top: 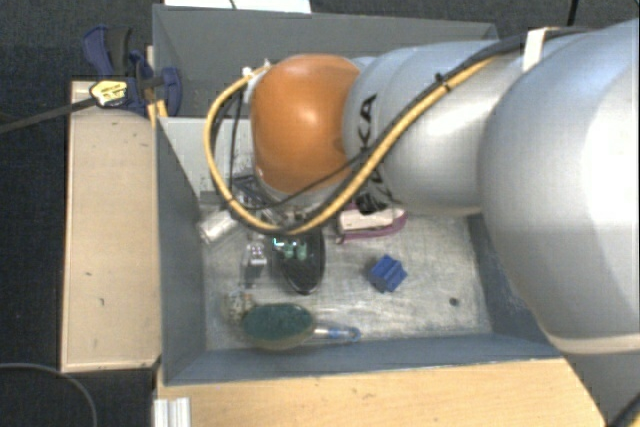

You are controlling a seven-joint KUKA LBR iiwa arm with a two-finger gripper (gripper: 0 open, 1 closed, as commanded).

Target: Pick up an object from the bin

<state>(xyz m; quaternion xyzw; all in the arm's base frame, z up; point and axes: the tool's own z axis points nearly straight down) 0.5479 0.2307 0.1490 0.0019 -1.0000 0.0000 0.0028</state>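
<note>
Several objs, camera view: small loose things spread over floor of grey bin, no heap.
Arm: enters from right; orange wrist cover sits over bin's left-centre, yellow cable looped round it.
End effector: low under the cover, mostly hidden. Released or clenched: can't tell.
Nearest obj: black oval thing, left-centre of floor, right at the end effector's lower edge as seen. Held or not: can't tell.
Neighbours: small metal piece just left of it; silvery lump up-left near wall; purple-white flat thing to the right, partly under arm; blue block further right, apart; green-headed brush w/ clear handle along front wall.
Handling, black oval thing (judgement): prob hard, smooth shell, light-ish. Rounded, so may slip. Take it across the narrow width at mid-length, not at the ends.
Alt, blue block: prob stiff, light, w/ flat faces. Easy pinch on opposite sides.
Alt, brush: head looks soft, handle thin and slick. Best hold is the neck, where handle meets head.
Risk: metal piece lies close and could get nudged or caught in the grasp.
</note>
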